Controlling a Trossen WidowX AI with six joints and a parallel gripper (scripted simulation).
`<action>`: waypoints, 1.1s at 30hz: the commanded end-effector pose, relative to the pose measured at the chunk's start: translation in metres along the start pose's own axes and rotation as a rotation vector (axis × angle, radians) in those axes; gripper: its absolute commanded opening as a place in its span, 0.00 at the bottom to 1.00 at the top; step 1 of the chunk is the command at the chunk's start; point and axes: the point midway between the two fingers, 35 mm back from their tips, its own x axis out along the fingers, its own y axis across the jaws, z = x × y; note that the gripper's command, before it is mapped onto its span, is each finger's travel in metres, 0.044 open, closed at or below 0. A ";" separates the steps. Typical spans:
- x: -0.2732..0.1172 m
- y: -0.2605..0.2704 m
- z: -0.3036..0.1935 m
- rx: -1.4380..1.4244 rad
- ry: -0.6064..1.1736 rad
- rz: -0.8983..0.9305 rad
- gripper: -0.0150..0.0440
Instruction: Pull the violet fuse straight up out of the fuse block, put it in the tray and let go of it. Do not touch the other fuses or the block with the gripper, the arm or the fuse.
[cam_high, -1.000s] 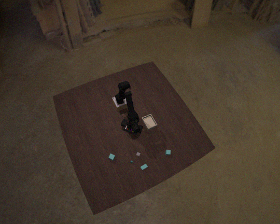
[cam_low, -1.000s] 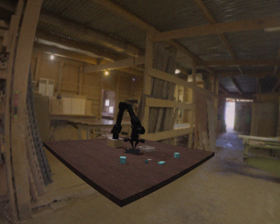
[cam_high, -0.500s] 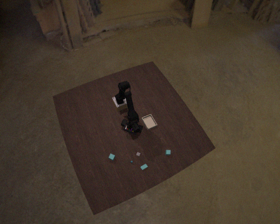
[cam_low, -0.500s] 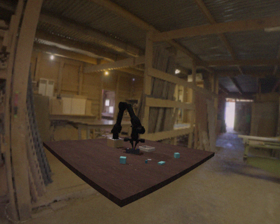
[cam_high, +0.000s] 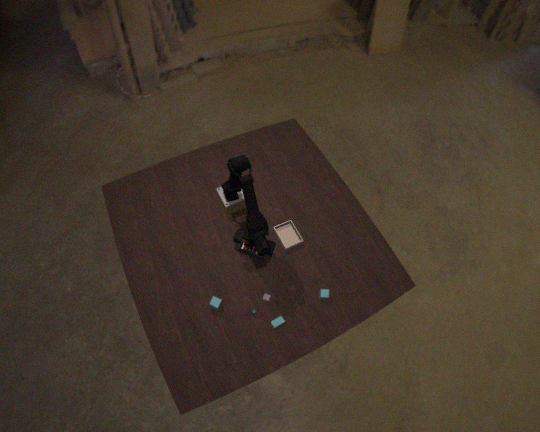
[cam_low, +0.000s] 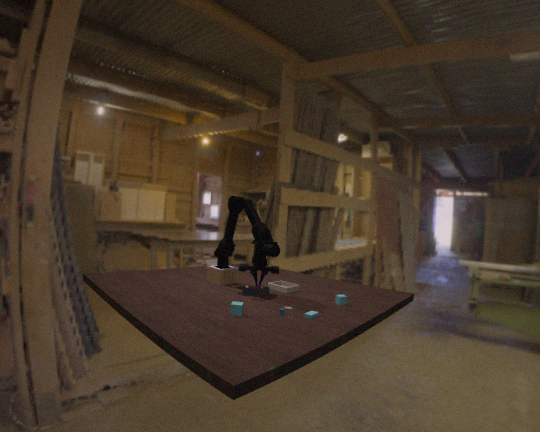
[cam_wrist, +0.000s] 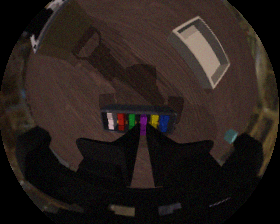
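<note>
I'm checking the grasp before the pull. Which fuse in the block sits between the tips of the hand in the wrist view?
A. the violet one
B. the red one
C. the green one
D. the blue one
A: in the wrist view the hand is shut on the violet fuse, which is in the fuse block between the green fuse and the yellow fuse.
</note>
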 end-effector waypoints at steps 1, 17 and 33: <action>-0.002 0.000 0.000 0.001 0.001 -0.002 0.25; -0.010 0.000 0.000 0.002 0.000 -0.002 0.25; -0.018 0.000 0.000 0.003 -0.001 -0.002 0.25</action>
